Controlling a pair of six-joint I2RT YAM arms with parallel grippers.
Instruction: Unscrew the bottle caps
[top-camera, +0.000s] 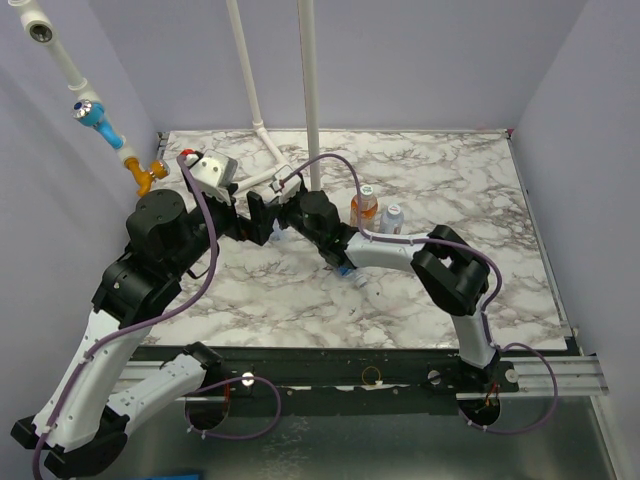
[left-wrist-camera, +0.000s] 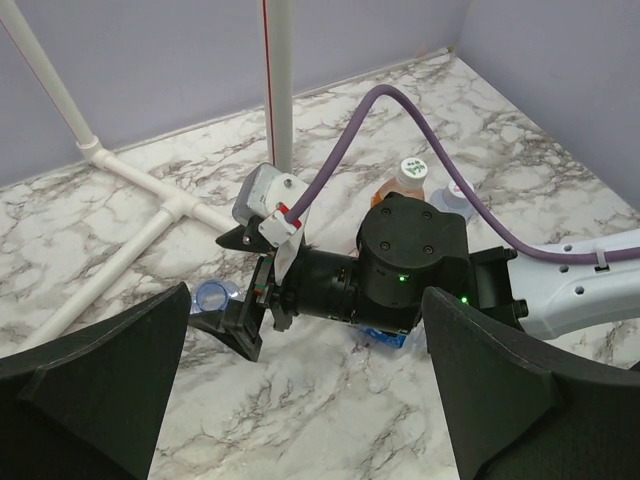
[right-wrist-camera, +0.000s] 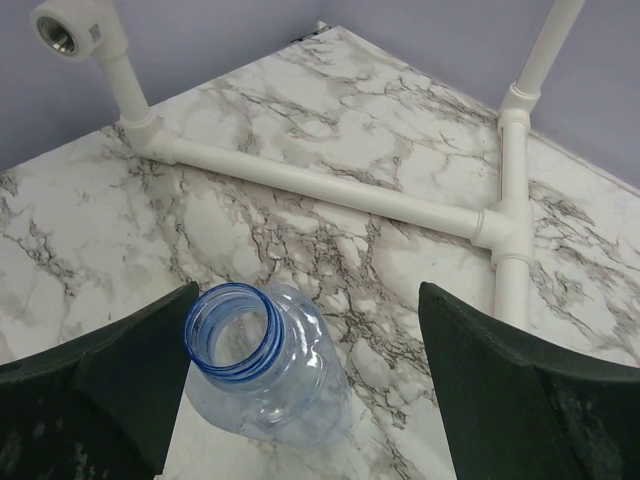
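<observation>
Bottle, clear blue-tinted plastic with an uncapped blue-rimmed neck, sits between the spread, released fingers of my right gripper; my left gripper likewise gapes empty.

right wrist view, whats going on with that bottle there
The right gripper is open, with a clear blue-tinted plastic bottle, its mouth uncapped, between its jaws. The left gripper hangs open opposite, holding nothing. Farther back, an orange drink bottle and a second clear bottle have white caps on.
</observation>
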